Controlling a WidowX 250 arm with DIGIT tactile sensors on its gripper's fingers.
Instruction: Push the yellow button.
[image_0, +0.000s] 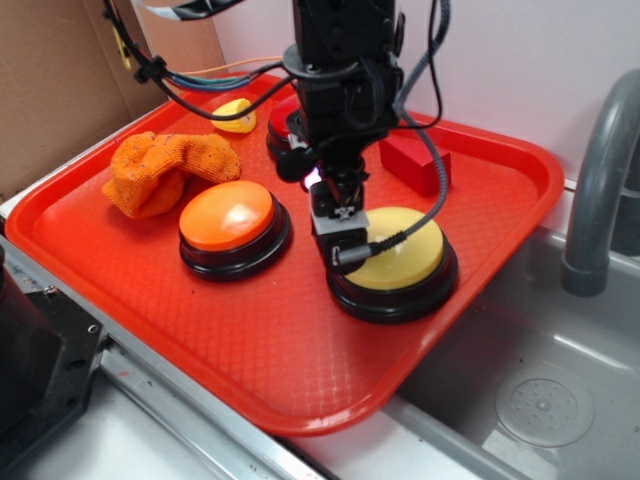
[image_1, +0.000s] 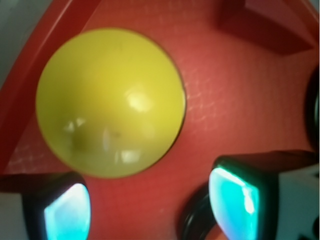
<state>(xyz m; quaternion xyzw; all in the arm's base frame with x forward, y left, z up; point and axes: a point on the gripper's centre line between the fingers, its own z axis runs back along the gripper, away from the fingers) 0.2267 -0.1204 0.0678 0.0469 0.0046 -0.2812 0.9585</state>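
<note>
The yellow button (image_0: 405, 250), a pale-yellow glossy dome on a black base, sits at the right of the red tray (image_0: 250, 340). In the wrist view its dome (image_1: 110, 100) fills the upper left. My gripper (image_0: 338, 235) hangs low at the button's left edge, between it and the orange button. In the wrist view the gripper (image_1: 150, 200) is open and empty. Its two cyan-lit fingertips (image_1: 235, 197) stand apart with bare tray between them, just short of the dome.
An orange-domed button (image_0: 226, 215) stands left of the gripper, and a red button (image_0: 283, 120) is behind the arm. A red block (image_0: 415, 160), a small yellow corn toy (image_0: 235, 115) and an orange cloth (image_0: 165, 170) also lie on the tray. A sink (image_0: 540, 400) and a grey faucet (image_0: 600, 180) are at the right.
</note>
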